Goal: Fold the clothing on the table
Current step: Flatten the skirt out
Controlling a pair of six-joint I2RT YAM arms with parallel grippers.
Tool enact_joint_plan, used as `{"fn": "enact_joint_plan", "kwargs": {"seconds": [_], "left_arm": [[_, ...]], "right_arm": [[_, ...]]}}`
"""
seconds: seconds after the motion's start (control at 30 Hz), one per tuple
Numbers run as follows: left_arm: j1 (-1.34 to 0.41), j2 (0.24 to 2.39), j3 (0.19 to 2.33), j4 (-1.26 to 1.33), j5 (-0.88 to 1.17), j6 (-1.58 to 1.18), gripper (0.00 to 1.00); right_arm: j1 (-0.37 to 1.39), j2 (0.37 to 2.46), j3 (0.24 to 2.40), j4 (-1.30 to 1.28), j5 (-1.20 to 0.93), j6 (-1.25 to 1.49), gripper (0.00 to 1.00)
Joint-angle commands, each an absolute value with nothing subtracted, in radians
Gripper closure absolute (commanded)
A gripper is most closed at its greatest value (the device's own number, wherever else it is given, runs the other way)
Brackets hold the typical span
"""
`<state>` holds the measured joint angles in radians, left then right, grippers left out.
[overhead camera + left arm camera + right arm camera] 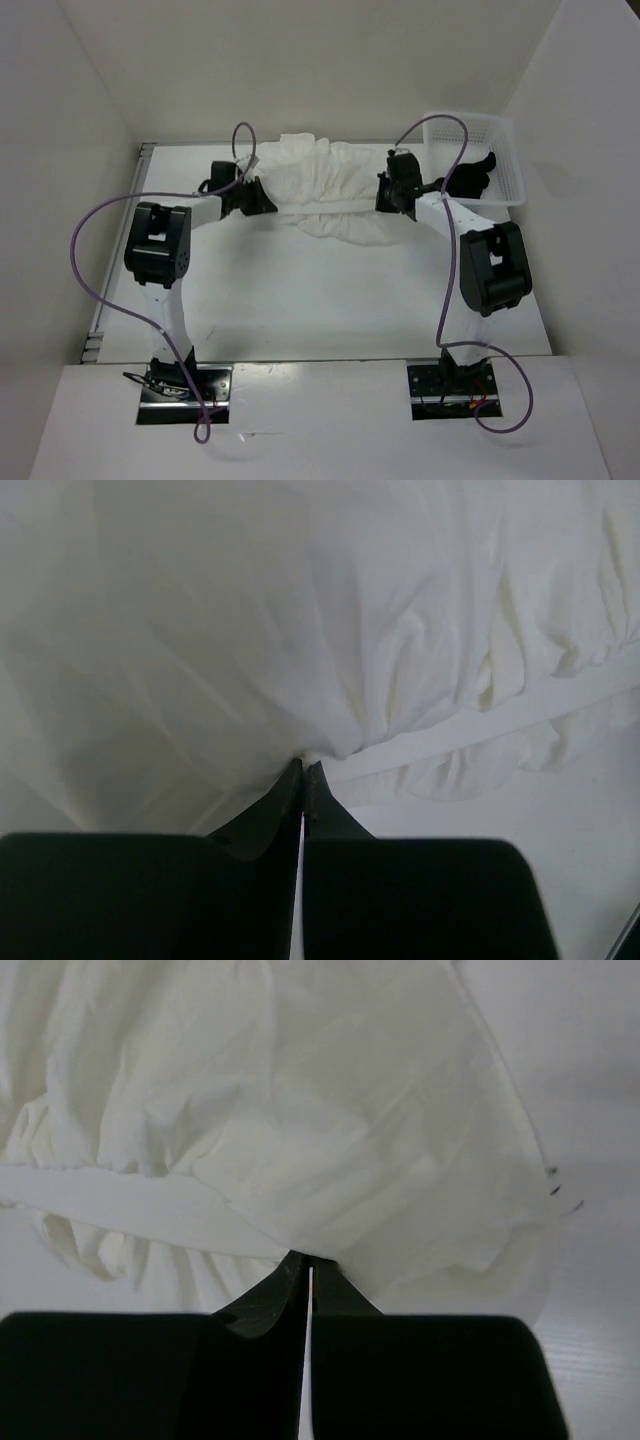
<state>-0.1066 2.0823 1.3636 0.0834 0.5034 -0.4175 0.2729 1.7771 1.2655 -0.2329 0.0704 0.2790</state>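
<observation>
Clothing stretched between both grippers; left gripper and right gripper pinch its edges.

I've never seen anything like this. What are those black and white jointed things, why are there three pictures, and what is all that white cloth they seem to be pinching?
Those are two robot arms bolted side by side at the near edge of a white table. The wide picture comes from a fixed camera above and behind them. The other two come from small cameras on each arm's wrist, so the black shapes at the bottom of those are the arm's own fingers.

On the table lies a white garment of thin, wrinkly fabric, bunched between the arms. The left gripper is shut on one end of it, and the right gripper is shut on the other end; both wrist views show fabric pinched at the fingertips.

At the far right stands a white mesh basket with a black item in it.
</observation>
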Motion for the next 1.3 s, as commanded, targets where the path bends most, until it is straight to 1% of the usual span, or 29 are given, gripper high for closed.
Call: {"fn": "enact_joint_plan", "kwargs": {"seconds": [0.0,0.07,0.13,0.2,0.23,0.27,0.33,0.5,0.53,0.7,0.8,0.9,0.97,1.0,1.1,1.2,1.27], "left_arm": [[-0.066,1.918,1.199,0.389,0.37,-0.445,1.0],[-0.066,1.887,1.108,0.41,0.37,-0.465,1.0],[-0.066,1.839,1.089,0.368,0.406,-0.474,1.0],[-0.077,1.784,1.106,0.284,0.416,-0.46,1.0],[-0.077,1.775,1.136,0.235,0.416,-0.46,1.0],[-0.077,1.755,1.159,0.159,0.469,-0.46,1.0],[-0.077,1.726,1.183,0.097,0.52,-0.46,1.0],[-0.077,1.585,1.178,-0.158,0.638,-0.373,1.0],[-0.086,1.562,1.169,-0.245,0.653,-0.351,1.0],[-0.086,1.378,1.169,-0.497,0.788,-0.237,1.0],[-0.086,1.277,1.178,-0.674,0.836,-0.213,1.0],[-0.086,1.166,1.126,-0.71,0.88,-0.261,0.98],[-0.095,1.152,1.099,-0.753,0.931,-0.285,0.97],[-0.095,1.152,1.036,-0.741,0.951,-0.307,0.97],[-0.106,1.124,0.929,-0.648,1.003,-0.4,0.97],[-0.106,1.133,0.871,-0.559,0.991,-0.428,0.97],[-0.106,1.169,0.85,-0.502,0.991,-0.449,0.96]], "right_arm": [[0.248,1.634,1.206,-0.132,0.218,0.279,1.0],[0.249,1.634,1.193,-0.184,0.204,0.307,1.0],[0.27,1.624,1.204,-0.239,0.181,0.316,1.0],[0.313,1.564,1.213,-0.323,0.19,0.325,1.0],[0.331,1.537,1.213,-0.351,0.19,0.325,1.0],[0.365,1.51,1.213,-0.379,0.19,0.325,1.0],[0.388,1.421,1.223,-0.477,0.154,0.325,1.0],[0.397,1.28,1.243,-0.669,0.029,0.334,1.0],[0.397,1.235,1.243,-0.717,-0.004,0.334,1.0],[0.397,1.097,1.262,-0.836,-0.049,0.325,1.0],[0.397,1.014,1.287,-0.896,-0.095,0.334,1.0],[0.397,0.959,1.287,-0.952,-0.172,0.373,1.0],[0.397,0.947,1.249,-0.976,-0.216,0.403,1.0],[0.397,0.936,1.23,-0.986,-0.279,0.417,1.0],[0.397,0.923,1.122,-0.957,-0.397,0.526,1.0],[0.397,0.913,0.987,-0.881,-0.426,0.606,1.0],[0.397,0.946,0.947,-0.83,-0.426,0.617,1.0]]}}
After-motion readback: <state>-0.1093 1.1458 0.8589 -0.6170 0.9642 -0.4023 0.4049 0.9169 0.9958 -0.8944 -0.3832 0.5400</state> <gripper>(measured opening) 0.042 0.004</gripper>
